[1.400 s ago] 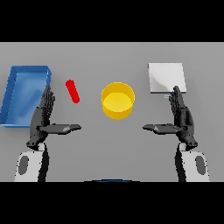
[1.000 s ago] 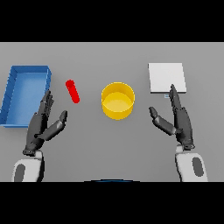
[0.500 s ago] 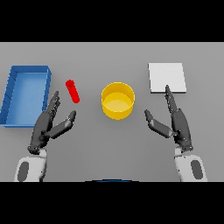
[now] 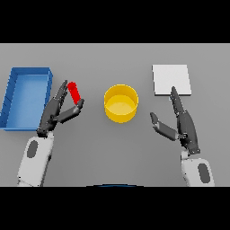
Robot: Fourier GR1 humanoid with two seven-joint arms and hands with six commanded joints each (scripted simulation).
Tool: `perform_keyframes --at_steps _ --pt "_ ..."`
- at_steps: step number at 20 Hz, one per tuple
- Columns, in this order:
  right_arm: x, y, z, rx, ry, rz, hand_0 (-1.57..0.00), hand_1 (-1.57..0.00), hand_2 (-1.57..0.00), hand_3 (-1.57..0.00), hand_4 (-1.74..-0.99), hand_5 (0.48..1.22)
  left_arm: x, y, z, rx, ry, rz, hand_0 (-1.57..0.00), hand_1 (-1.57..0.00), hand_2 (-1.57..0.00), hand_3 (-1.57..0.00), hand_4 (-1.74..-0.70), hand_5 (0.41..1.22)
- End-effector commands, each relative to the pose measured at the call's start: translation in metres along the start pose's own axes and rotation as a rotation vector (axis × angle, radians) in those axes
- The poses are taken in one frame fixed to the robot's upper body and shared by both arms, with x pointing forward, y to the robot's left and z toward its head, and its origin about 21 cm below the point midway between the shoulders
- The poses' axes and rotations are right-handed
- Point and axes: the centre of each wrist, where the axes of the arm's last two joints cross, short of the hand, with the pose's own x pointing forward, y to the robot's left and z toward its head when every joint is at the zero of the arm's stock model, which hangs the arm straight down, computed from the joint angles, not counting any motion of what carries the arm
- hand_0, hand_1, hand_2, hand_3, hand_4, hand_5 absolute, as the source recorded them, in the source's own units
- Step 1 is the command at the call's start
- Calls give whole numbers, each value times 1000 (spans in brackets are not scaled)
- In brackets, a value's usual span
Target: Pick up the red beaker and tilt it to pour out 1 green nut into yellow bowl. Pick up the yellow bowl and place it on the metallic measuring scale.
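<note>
While the red beaker (image 4: 74, 92) lies on the grey desk (image 4: 115, 148), long axis running away and slightly leftward, the left hand (image 4: 57, 111) flanks it, fingers released (not gripping). Yellow bowl (image 4: 121, 103) sits centre; right hand (image 4: 179, 123) relaxed near the scale (image 4: 171, 79).

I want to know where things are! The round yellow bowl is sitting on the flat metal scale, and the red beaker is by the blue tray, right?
Not quite. In the head view the round yellow bowl sits on the grey table, left of the flat metallic scale. The red beaker is indeed beside the blue tray.
</note>
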Motion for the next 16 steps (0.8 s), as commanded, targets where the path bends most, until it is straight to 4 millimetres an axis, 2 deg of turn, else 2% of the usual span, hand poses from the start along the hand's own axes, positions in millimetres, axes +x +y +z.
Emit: perform_keyframes --at_steps 1,5,7,10,12,15,16 --pt "-2 -3 1 -4 14 11 1 1 1 1 -1222 626 1 4 -5 -1 -12 -6 1 1 1 1 -1189 641" --pt "-2 0 6 2 15 -9 1 1 1 1 -1227 630 5 0 -25 -4 -3 -43 1 1 1 1 -1197 657" --pt "-3 -5 3 -10 33 -7 1 1 1 1 -1231 633 8 -3 -36 -6 8 -52 1 1 1 1 -1197 663" --pt "-2 0 2 -9 24 -13 1 1 1 1 -1238 638 3 -9 -46 -1 24 -50 1 1 1 1 -1203 671" --pt "-2 -3 7 -12 18 -2 1 1 1 1 -1241 641 -1 -9 -49 12 17 -48 1 1 1 1 -1215 678" --pt "-2 0 6 -12 24 -7 1 1 1 1 -1244 643 -3 -12 -56 24 -29 18 1 1 1 1 -1270 700" --pt "-3 -6 7 -14 27 -7 1 1 1 1 -1246 645 -4 -10 -59 38 -35 32 1 1 1 1 -1285 708"
